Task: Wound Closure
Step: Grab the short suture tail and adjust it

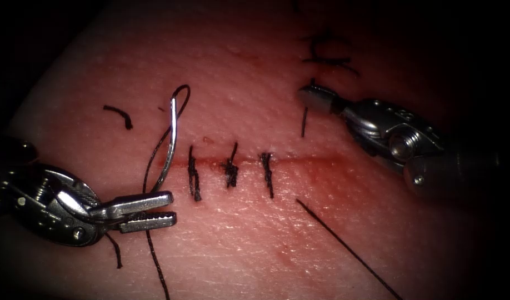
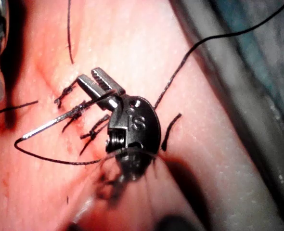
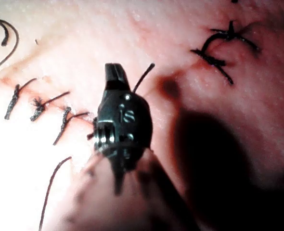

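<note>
Your left tool [image 1: 155,212] sits nearest, by the tissue's [image 1: 255,244] left edge, jaws slightly parted and holding the needle. Just beyond them the needle [image 1: 171,141] stands clear of the tissue, its shank rising on the far side, thread [image 1: 153,161] trailing from its top end. Three stitches [image 1: 231,166] cross the cut. Farther right, your right tool [image 1: 315,99] has its jaws closed on nothing, a short thread lying beneath them.
</note>
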`<state>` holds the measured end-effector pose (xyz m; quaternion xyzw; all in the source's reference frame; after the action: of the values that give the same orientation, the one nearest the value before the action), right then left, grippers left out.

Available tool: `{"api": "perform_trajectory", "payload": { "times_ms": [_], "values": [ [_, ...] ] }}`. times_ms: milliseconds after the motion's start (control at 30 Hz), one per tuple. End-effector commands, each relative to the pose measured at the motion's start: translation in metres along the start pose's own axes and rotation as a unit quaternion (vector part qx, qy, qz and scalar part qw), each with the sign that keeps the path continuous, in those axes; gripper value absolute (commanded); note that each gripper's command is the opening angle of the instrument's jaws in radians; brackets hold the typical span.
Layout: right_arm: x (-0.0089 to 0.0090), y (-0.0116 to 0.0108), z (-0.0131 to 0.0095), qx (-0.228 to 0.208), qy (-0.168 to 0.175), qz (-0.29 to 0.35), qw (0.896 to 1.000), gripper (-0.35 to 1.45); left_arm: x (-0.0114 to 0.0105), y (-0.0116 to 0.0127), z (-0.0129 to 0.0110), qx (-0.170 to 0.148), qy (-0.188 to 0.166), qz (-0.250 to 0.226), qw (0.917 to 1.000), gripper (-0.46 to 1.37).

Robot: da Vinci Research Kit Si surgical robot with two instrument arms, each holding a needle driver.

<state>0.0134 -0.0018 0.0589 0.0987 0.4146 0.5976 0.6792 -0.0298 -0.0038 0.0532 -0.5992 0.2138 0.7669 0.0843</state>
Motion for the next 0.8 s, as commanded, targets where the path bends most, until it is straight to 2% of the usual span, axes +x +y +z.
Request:
{"api": "perform_trajectory", "payload": {
  "times_ms": [33,500,567,600,667,733,800],
  "values": [
    [0.0,0.0,0.0,0.0,0.0,0.0,1.0,-0.35,0.0,0.0,0.0,-0.003,0.0,0.0,1.0,-0.35],
    [-0.0002,-0.0002,-0.0002,0.0,-0.003,-0.001,1.0,-0.35,0.0003,-0.0001,-0.0002,-0.003,0.0,0.002,1.0,-0.35],
    [-0.0002,-0.0003,-0.0002,0.0,-0.005,-0.001,1.0,-0.04,0.0003,-0.0001,-0.0002,-0.003,0.0,0.002,1.0,-0.35],
    [-0.0002,-0.0003,-0.0002,0.0,-0.005,-0.001,1.0,0.31,0.0003,-0.0001,-0.0002,-0.003,0.0,0.002,1.0,-0.35],
    [-0.0003,-0.0003,-0.0002,0.0,-0.004,-0.001,1.0,0.77,0.0003,-0.0001,-0.0002,-0.003,0.0,0.002,1.0,-0.35],
    [-0.0005,-0.0003,-0.0002,0.0,-0.004,-0.002,1.0,1.01,0.0003,-0.0001,-0.0002,-0.003,0.0,0.002,1.0,-0.35],
    [-0.0007,-0.0003,-0.0002,0.0,-0.003,-0.002,1.0,1.1,0.0003,-0.0001,-0.0002,-0.003,0.0,0.002,1.0,-0.35]
  ]
}}
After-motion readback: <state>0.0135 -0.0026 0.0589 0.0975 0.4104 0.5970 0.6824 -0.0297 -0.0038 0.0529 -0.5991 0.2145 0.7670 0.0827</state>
